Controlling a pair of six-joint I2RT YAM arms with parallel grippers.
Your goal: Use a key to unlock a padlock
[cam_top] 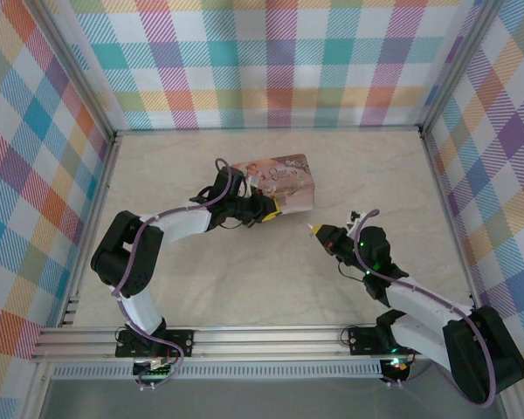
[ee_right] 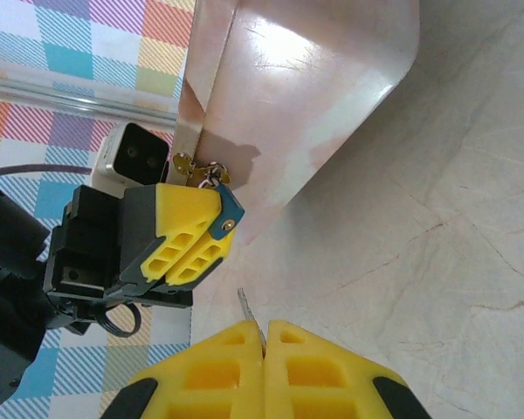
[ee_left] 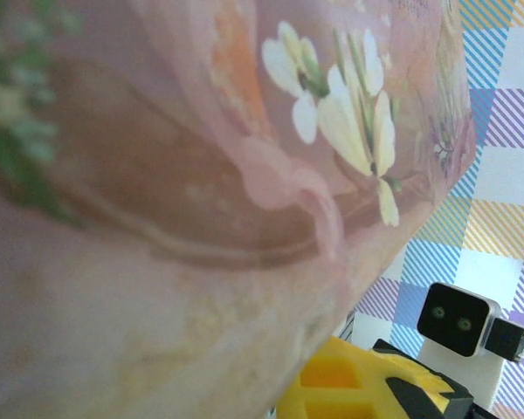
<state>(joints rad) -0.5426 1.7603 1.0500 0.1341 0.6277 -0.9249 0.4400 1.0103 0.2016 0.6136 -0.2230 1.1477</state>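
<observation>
Left fingers (ee_right: 196, 234): yellow, closed together on the padlock at their tips, pressed up against the near end of the pink tin; in the top view they (cam_top: 267, 209) sat near the middle of the tin's near edge.
Padlock (ee_right: 229, 209): a tiny dark, bluish body pinched at the tip of the left fingers, with a small metal loop above it reaching a gold clasp (ee_right: 184, 163) on the edge of the tin.
Right fingers (ee_right: 253, 339): yellow, shut tight on the key, pointing toward the left fingers; in the top view they (cam_top: 314, 230) hung just right of the tin's near end.
Key (ee_right: 244, 305): a thin grey sliver sticking up from the seam of the right fingers, its tip near the underside of the left fingers but apart from them and from the padlock.
Pink tin (cam_top: 284, 175): a flowered box on the middle of the desk, its glossy end (ee_right: 306, 78) facing the right wrist camera; its printed lid (ee_left: 157, 218) was blurred and very close to the left wrist camera.
Desk (cam_top: 244, 279): pale, marbled surface, bare around the two arms.
Walls (cam_top: 279, 61): pastel plaid panels on three sides.
</observation>
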